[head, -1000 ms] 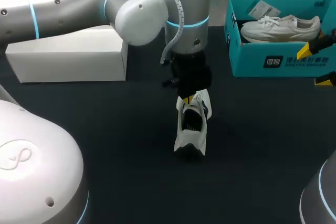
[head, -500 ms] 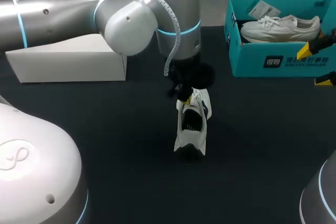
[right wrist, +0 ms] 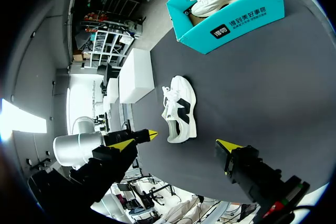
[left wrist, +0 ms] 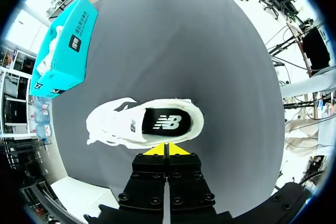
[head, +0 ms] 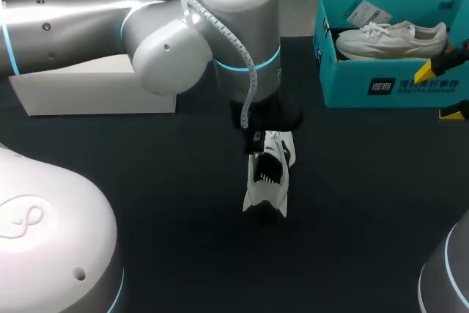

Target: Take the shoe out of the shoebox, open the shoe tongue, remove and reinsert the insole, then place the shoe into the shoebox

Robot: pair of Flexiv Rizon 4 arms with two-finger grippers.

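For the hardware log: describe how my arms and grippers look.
Left arm: silver-grey tubes, rounded joints, light-blue glowing rings, a white ribbed cable outside. Left gripper and right gripper: black blocky fingers, bright yellow wedge tips.

Left arm (head: pixel 242 34) hides part of the shoe (head: pixel 265 185).

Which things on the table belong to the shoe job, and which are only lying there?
Belong to the job:
- shoe on the table
- blue shoebox
- left claw, with the shoe just ahead of it

Only lying there:
- white box
- second shoe, inside the shoebox
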